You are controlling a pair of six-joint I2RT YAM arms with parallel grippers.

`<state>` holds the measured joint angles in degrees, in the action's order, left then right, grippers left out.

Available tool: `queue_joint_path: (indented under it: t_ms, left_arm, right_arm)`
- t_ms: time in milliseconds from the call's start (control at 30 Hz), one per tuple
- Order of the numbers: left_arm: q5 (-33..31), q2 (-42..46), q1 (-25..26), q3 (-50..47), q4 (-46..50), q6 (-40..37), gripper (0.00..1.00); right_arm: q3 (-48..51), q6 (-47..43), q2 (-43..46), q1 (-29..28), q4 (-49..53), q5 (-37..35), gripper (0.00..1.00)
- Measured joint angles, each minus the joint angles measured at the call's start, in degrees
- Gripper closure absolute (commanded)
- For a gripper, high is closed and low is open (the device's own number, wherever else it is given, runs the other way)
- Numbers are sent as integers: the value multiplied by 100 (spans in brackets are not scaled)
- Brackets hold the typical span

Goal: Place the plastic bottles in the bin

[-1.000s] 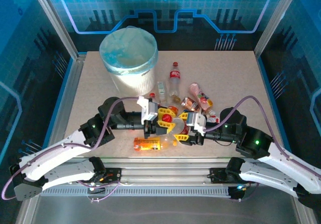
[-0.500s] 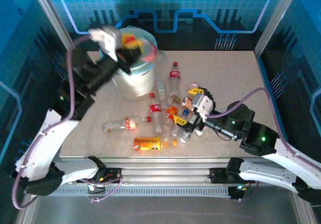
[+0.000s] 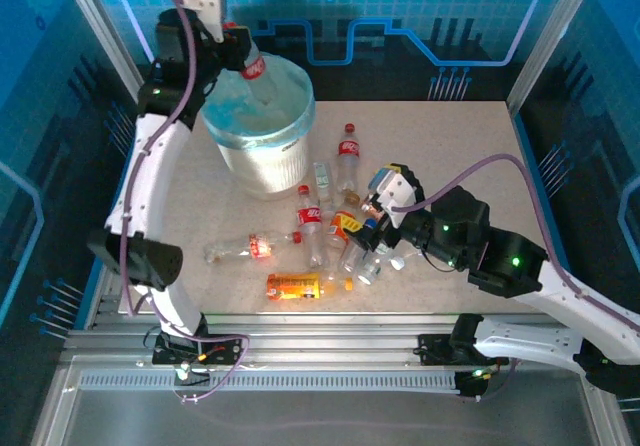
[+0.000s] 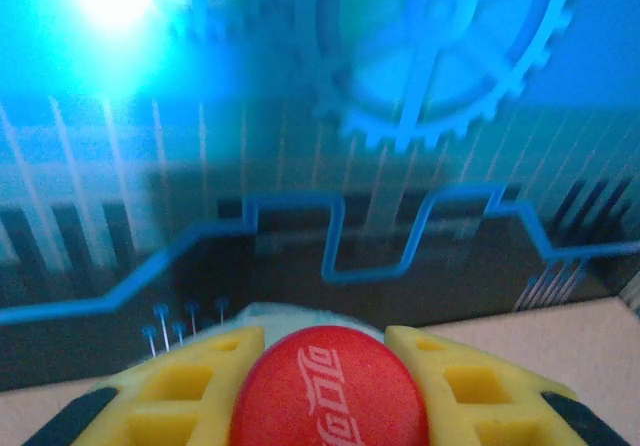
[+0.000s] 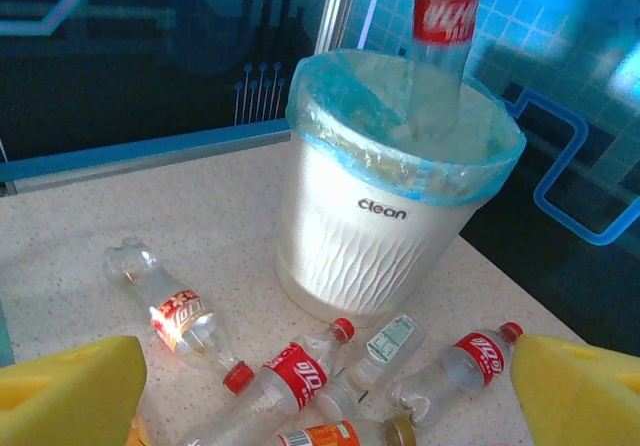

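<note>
Listing largest first: bin (image 3: 262, 161) at far left; left gripper (image 3: 238, 52) clamped on a red-capped bottle (image 3: 257, 72) over its mouth; right gripper (image 5: 325, 381), jaws wide apart, above loose bottles (image 3: 312, 228). I fear a tilted drop clipping the rim. Earlier, my left arm was high above the bottles.

You have a speckled beige bench (image 3: 470, 156) under everything. Behind its far edge stands a blue backdrop panel (image 3: 420, 6) printed with a gear emblem (image 4: 437, 11) and circuit lines. Aluminium posts (image 3: 108, 41) rise at its far corners, and a metal rail (image 3: 330, 351) runs along its near edge.
</note>
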<state>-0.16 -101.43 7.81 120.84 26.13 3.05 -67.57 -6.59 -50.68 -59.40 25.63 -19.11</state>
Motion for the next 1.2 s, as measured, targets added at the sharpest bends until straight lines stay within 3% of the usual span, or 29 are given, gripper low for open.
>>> queue_joint_path:
  t_ms: [333,433,467,500,633,967,1200]
  left_arm:
    - [42,-463,-37,-260,240,-144,97]
    - [46,-710,-105,-258,166,-142,86]
    - [46,-839,-136,-238,179,-140,75]
    - [46,-979,-164,-199,208,-131,58]
    - [48,-1484,-243,-4,378,-48,41]
    - [111,-1604,-295,905,662,98,36]
    - [367,-901,-271,1008,811,136,37]
  right_arm:
    - [26,315,-63,-90,203,-15,6]
    - [81,391,-74,-105,214,-42,6]
    - [96,415,-81,-105,232,-50,6]
    - [116,433,-85,-105,236,-57,6]
    - [120,516,-116,-131,299,-131,6]
    - [37,584,-232,-212,507,-295,5]
    - [-1086,1388,-726,-28,1692,-763,6]
